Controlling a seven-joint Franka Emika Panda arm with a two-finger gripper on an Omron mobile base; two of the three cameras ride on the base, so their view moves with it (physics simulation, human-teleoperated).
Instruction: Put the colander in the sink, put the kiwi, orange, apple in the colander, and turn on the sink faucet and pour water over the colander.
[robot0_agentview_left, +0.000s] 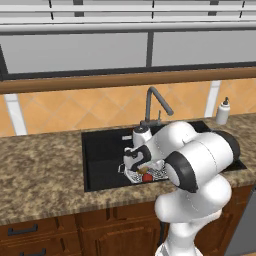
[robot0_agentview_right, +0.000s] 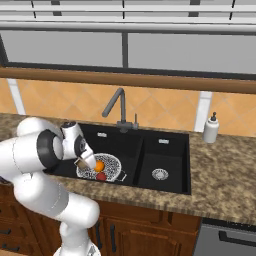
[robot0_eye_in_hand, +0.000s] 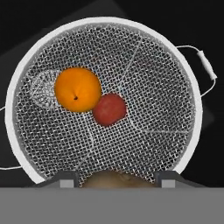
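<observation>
**Kiwi held over the colander, orange and apple already inside**

The round silvery wire-mesh colander (robot0_eye_in_hand: 105, 57) sits in the left basin of the large black rectangular double sink (robot0_agentview_right: 165, 150), its thin wire side handles sticking out past the white rim. Inside it, the small bright orange ball of an orange (robot0_eye_in_hand: 78, 89) lies touching the small red roundish apple (robot0_eye_in_hand: 109, 109); both rest on the mesh near the bowl's middle. From the right base view the two fruits show as an orange spot and a red spot in the mesh bowl, close against the arm's hand.

The white arm's two-finger gripper (robot0_eye_in_hand: 116, 178) hangs directly above the colander, pointing down into it. Its two dark tips stand partly apart with the small dull brown-tan kiwi (robot0_eye_in_hand: 114, 179) between them (the fruit fills the gap, so the claw is closed on it rather than standing free). The kiwi is above the near rim area of the colander, apart from the other two fruits.

Behind the sink, the tall dark grey metal gooseneck faucet (robot0_agentview_left: 156, 102) rises from the counter edge, its angled spout reaching out over the basins. A white soap bottle (robot0_agentview_right: 210, 129) stands on the speckled brown stone counter (robot0_agentview_left: 40, 165) to the right of the sink.
</observation>
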